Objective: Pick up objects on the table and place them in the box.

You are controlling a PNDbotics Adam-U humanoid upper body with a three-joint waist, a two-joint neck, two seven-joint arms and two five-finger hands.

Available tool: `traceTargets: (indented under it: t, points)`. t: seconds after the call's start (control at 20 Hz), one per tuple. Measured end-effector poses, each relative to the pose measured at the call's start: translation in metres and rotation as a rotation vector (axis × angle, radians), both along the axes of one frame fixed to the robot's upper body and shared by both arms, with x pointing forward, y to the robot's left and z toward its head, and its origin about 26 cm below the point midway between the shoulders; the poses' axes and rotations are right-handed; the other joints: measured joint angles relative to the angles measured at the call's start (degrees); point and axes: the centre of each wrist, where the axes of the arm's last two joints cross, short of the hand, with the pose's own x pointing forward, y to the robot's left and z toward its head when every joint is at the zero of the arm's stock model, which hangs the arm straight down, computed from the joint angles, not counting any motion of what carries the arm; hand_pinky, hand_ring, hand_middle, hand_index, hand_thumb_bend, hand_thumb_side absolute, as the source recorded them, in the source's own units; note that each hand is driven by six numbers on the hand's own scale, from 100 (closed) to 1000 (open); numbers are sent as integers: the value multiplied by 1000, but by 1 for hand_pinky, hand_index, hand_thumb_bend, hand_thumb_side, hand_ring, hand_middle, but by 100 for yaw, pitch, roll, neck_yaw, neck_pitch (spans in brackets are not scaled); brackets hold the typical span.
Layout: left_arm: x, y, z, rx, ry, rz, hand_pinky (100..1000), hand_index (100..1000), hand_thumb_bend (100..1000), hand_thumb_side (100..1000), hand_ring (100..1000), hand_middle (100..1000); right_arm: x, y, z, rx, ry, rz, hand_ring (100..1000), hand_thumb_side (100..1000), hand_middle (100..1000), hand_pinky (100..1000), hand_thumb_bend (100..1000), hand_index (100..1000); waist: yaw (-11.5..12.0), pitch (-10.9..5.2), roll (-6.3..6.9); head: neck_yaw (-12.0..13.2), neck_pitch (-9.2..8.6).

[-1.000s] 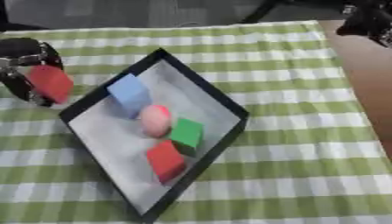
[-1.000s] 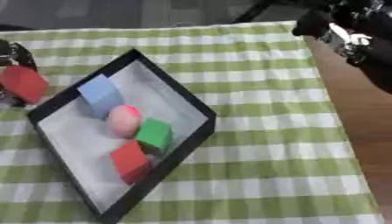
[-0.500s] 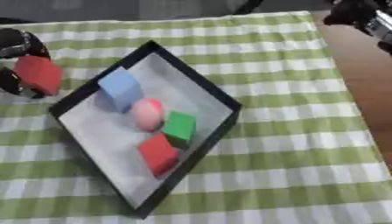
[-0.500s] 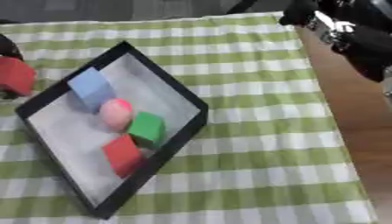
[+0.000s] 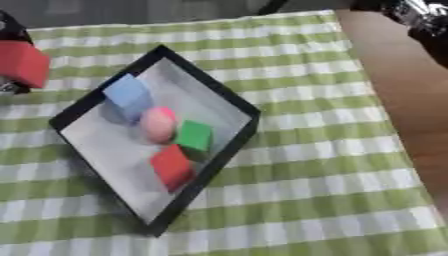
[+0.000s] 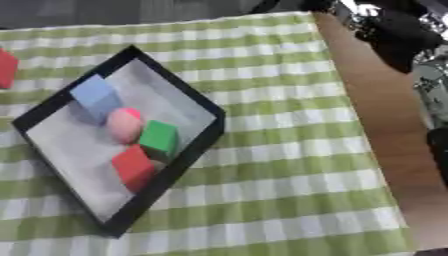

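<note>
Four things already lie in the box (image 5: 229, 97); the left hand (image 5: 7, 30), fingers grasping a red block (image 5: 24, 63), has lifted it at the table's (image 5: 332, 165) left edge; right hand (image 6: 398, 35) cannot tell; placing comes next.

One black box (image 5: 241, 107) on the green-checked cloth (image 5: 324, 150), and four things sit inside it: one blue block (image 5: 129, 93), one pink rounded piece (image 5: 158, 124), one green block (image 5: 193, 135) and one red block (image 5: 171, 164). Outside the box there's a second red block (image 5: 21, 62) at the left edge, so that makes two red blocks and five pieces all told.
</note>
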Motion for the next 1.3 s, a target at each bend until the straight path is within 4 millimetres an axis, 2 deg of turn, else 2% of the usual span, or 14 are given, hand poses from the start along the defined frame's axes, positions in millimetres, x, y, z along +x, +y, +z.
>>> traceTargets:
  t: [0.25,0.4,0.6,0.85,1.3]
  points:
    - [-3,-4,10,-11,-28,-23,683,604,435,100,585,470,0,-1,-2,9,8,1,709,311,604,889,183,760,67,-135,0,-56,55]
    - [-5,-17,21,-30,-83,-86,683,604,365,100,567,462,0,-1,-4,14,15,-1,709,309,605,889,183,760,137,-183,0,-117,116]
    - [-5,-57,26,-46,-134,-248,682,605,316,100,559,457,0,-1,-4,21,19,0,709,305,605,889,182,760,194,-229,0,-218,195]
    - [-7,-113,20,-33,-117,-440,681,608,333,100,566,462,0,-1,-3,28,22,5,710,305,605,888,181,760,252,-255,2,-356,202]
    - [-8,-161,-4,2,85,-512,680,622,354,100,578,477,0,-1,-3,33,28,7,710,307,606,889,176,760,315,-311,3,-403,203]
